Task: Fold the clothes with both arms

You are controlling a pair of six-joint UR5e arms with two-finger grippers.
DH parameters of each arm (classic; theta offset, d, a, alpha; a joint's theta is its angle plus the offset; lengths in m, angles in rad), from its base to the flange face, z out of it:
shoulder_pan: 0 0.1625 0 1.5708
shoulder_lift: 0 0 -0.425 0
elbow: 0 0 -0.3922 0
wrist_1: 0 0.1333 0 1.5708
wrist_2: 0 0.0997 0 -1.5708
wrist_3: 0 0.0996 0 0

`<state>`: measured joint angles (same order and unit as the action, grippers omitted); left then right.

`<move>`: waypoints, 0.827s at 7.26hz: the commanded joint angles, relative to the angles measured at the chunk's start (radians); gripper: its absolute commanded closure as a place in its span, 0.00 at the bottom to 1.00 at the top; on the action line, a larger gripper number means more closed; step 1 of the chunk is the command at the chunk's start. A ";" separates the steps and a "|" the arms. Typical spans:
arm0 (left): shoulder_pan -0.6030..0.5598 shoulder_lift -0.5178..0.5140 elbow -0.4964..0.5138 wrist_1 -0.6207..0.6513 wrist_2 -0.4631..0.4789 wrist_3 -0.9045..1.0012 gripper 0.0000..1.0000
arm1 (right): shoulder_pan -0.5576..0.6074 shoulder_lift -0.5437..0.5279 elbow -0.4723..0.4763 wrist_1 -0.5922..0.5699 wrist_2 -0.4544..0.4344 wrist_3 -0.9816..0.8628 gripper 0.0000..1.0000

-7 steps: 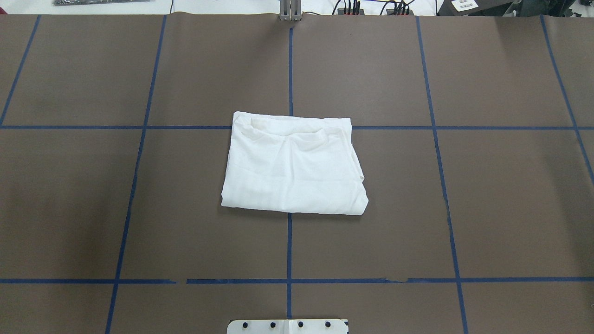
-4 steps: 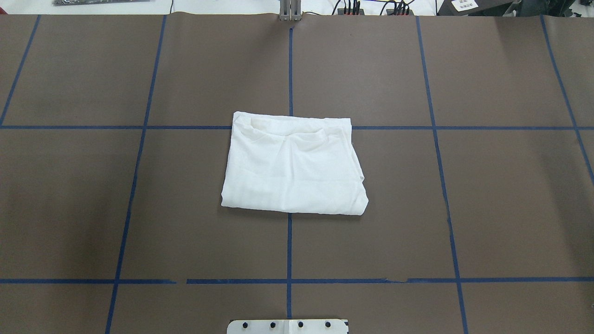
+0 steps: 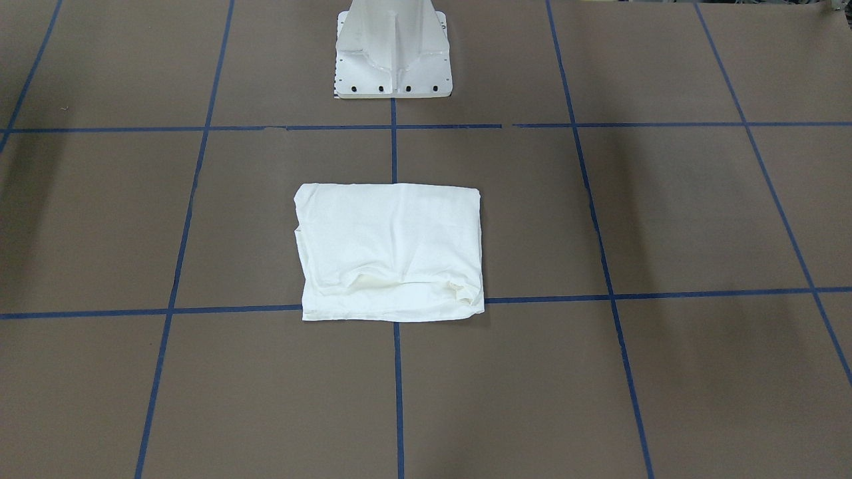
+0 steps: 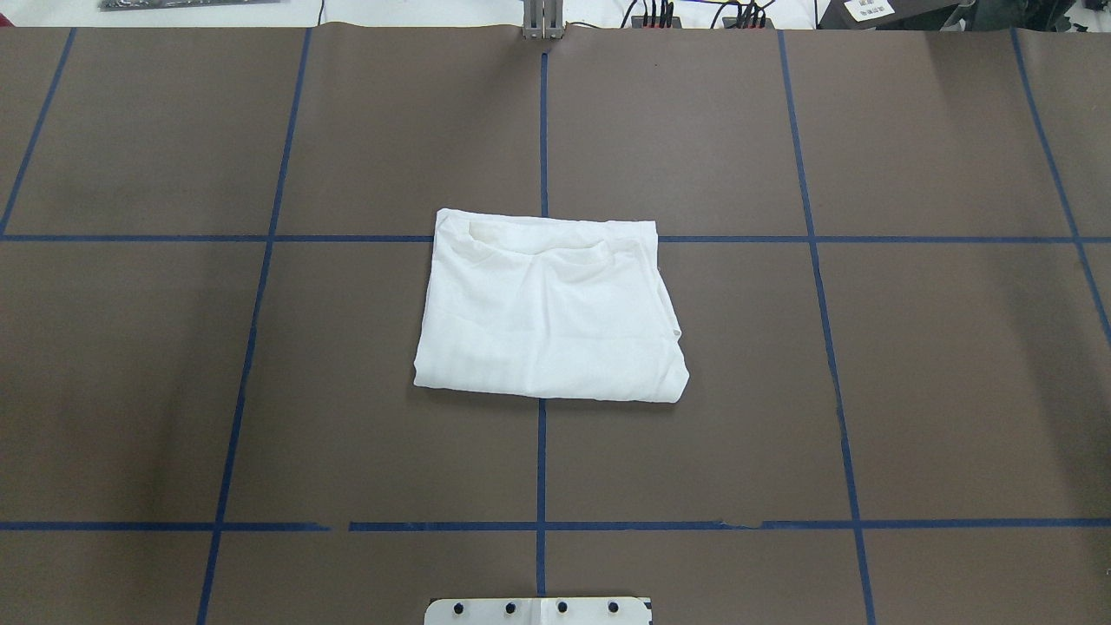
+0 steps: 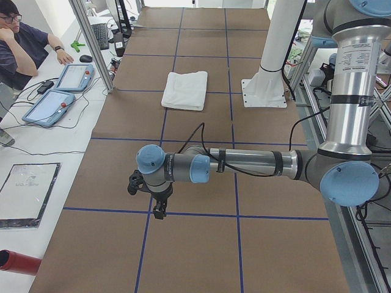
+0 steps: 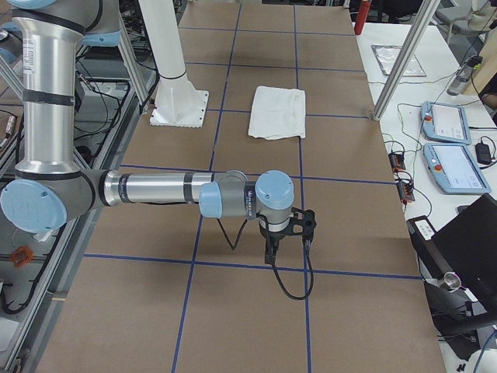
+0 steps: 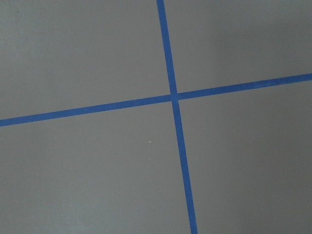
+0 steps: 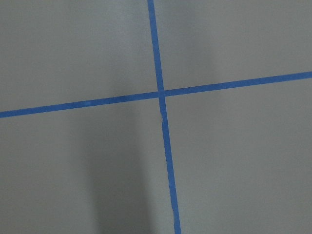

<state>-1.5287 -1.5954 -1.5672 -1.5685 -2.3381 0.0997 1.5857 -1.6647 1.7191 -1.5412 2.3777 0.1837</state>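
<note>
Nearest us, the left gripper (image 5: 159, 209) and the right gripper (image 6: 270, 253) each hung over opposite ends of the table (image 4: 937, 365); we could not tell how their jaws stood. Farther in, the folded T-shirt (image 4: 547, 312) lay mid-table across a blue tape line (image 4: 541, 451).

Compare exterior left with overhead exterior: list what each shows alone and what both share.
Exterior left alone: the left arm, its gripper pointing down, a seated operator, two teach pendants. Overhead alone: the collar at the far edge of the T-shirt. Both: that folded white T-shirt, the white pedestal, the blue tape grid.
</note>
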 commanded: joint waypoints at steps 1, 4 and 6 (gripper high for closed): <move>-0.013 0.002 -0.001 0.002 -0.001 0.000 0.00 | 0.000 -0.004 -0.006 0.003 -0.002 0.000 0.00; -0.019 0.000 -0.001 0.010 -0.001 -0.001 0.00 | -0.001 -0.009 -0.006 0.003 -0.002 0.000 0.00; -0.019 -0.008 0.004 0.010 -0.048 -0.017 0.00 | -0.001 -0.009 -0.006 0.004 -0.002 0.000 0.00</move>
<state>-1.5473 -1.6010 -1.5667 -1.5593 -2.3545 0.0894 1.5852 -1.6735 1.7135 -1.5376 2.3762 0.1841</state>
